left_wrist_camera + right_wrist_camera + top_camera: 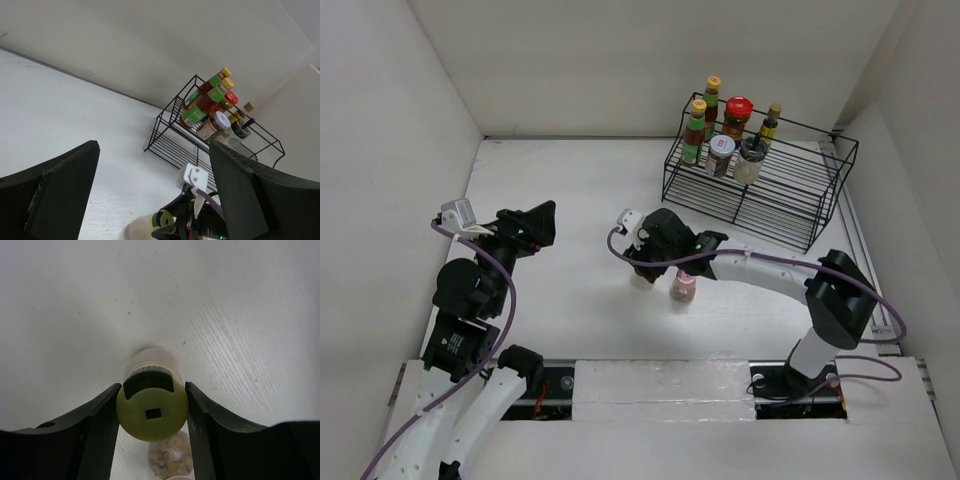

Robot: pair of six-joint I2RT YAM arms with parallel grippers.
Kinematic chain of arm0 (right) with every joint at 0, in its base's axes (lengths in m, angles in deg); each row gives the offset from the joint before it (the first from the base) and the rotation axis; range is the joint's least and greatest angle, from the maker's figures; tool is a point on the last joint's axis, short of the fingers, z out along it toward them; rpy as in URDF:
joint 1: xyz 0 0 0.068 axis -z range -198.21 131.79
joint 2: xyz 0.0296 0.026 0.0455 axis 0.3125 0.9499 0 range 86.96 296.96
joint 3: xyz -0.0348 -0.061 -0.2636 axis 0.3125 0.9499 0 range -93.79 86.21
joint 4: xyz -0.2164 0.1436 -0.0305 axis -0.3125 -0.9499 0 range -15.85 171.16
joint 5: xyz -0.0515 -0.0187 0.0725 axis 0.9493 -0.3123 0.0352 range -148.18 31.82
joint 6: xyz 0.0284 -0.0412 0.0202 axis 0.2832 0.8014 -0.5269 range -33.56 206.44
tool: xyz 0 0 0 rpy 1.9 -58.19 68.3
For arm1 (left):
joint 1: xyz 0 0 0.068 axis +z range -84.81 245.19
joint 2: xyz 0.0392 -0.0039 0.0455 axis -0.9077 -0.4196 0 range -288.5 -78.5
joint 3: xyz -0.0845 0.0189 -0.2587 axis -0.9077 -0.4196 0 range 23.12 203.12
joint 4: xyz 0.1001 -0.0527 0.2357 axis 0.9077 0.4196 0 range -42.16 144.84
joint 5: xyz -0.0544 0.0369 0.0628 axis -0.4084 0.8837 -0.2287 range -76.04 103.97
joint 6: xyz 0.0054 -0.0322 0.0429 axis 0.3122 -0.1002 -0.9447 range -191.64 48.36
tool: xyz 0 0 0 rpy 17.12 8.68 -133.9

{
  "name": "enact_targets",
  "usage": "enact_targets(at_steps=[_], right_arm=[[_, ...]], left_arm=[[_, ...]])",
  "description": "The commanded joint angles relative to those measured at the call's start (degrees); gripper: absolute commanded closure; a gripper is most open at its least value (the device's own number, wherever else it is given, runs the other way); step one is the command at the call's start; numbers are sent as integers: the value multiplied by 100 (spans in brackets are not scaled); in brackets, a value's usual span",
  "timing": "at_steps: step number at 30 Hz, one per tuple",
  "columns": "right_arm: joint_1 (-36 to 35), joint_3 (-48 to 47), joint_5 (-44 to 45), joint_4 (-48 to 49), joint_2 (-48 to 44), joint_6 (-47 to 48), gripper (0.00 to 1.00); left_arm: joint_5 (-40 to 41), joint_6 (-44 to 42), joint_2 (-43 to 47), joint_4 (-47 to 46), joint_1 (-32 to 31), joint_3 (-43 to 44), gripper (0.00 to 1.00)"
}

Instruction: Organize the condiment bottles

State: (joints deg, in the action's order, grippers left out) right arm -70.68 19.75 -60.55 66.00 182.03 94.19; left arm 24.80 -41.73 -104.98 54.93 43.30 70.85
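Observation:
My right gripper (654,256) stands over a cream shaker (642,281) with a yellow-green top (151,412) in the middle of the table. Its two fingers press on both sides of that top. A pink-capped shaker (683,287) stands right beside it, and its grainy contents show in the right wrist view (171,461). Several other bottles stand on the black wire rack (790,205): yellow-capped slim bottles (696,130), a red-lidded jar (737,115), a silver-lidded jar (720,155) and a dark-topped shaker (751,160). My left gripper (533,226) is open and empty at the left.
The rack stands at the back right, near the right wall, and shows in the left wrist view (170,145). White walls enclose the table on three sides. The right arm (770,272) stretches across the right half of the table.

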Motion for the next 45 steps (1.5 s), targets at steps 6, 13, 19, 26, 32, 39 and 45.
enact_targets(at_steps=[6,13,19,26,32,39,45], right_arm=[[666,-622,588,277,-1718,-54,51],[2318,-887,702,-663,-2492,-160,53],[4003,-772,695,-1051,-3047,-274,53],[5439,-913,-323,-717,-2546,-274,53],[5379,-1283,-528,-805,-1746,-327,52],[5326,-1150,-475,-585,-1386,-327,45],[5212,-1203,-352,-585,-1315,-327,19]], left_arm=[[-134,-82,-33,-226,36,79,13],[-187,-82,20,-226,36,79,13],[-187,-82,20,-226,36,79,13],[-300,-29,20,-279,36,79,13],[-249,-29,20,-279,36,79,13],[-248,-29,20,-279,36,79,13],[-248,-29,20,-279,36,79,13]])
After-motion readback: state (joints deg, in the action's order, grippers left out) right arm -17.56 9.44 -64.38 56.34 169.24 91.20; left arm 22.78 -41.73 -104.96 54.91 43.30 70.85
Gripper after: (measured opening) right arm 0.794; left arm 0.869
